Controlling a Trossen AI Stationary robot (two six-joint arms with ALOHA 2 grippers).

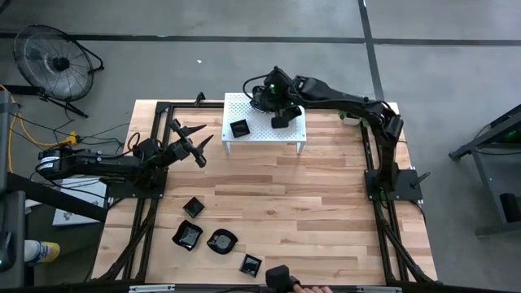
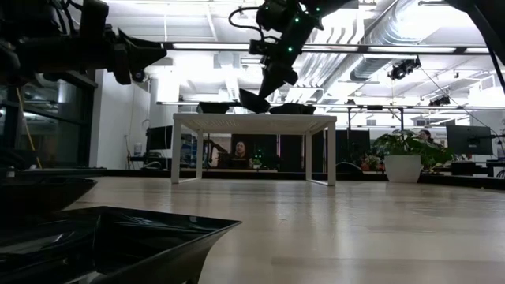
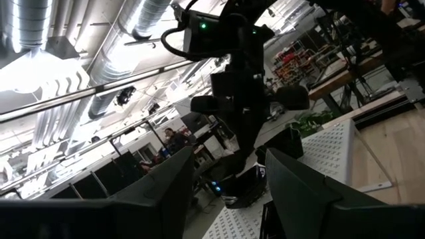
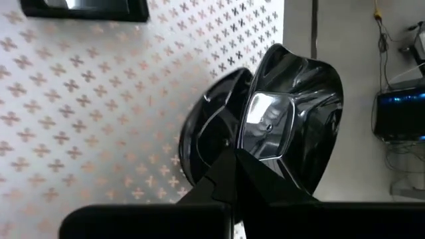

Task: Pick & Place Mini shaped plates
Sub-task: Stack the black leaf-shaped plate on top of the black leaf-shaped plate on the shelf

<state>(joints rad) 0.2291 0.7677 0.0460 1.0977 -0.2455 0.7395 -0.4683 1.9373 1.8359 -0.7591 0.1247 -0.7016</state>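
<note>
Right claw point(image 1: 279, 120): over the far half of the white perforated stand point(image 1: 244, 106), arm reaching in from the surface's right side. In the right wrist view its two dark fingers point(image 4: 229, 174) meet in a point on the rim of a wavy-edged plate point(image 4: 292, 113), so it is clamped on that plate.
Held plate: glossy black, wavy rim, flat square centre. In the low view point(image 2: 254, 100) it hangs from the claw tilted, one edge dipping toward the stand top; whether it touches the top I cannot tell.
Plate beside it: a rounded black plate point(image 4: 211, 133) lies on the stand, partly behind the held one, the two overlapping in the right wrist view.
Square plate on stand: a third black plate point(image 1: 240, 128) sits flat on the stand's left part, apart from the claw, its sides turned slightly askew to the stand's edges.
Plates on the surface: four more near the front left. A small square one point(image 1: 193, 207), turned diamond-wise; a larger wavy one point(image 1: 188, 236); a rounded one point(image 1: 221, 241) just beside it; a small square one point(image 1: 250, 264) closest to the front edge.
Left claw point(image 1: 198, 146): raised over the left side of the wooden surface point(image 1: 326, 203), pointing toward the stand, fingers spread apart, empty.
Long axis: none clear; the plates are about as wide as long.
</note>
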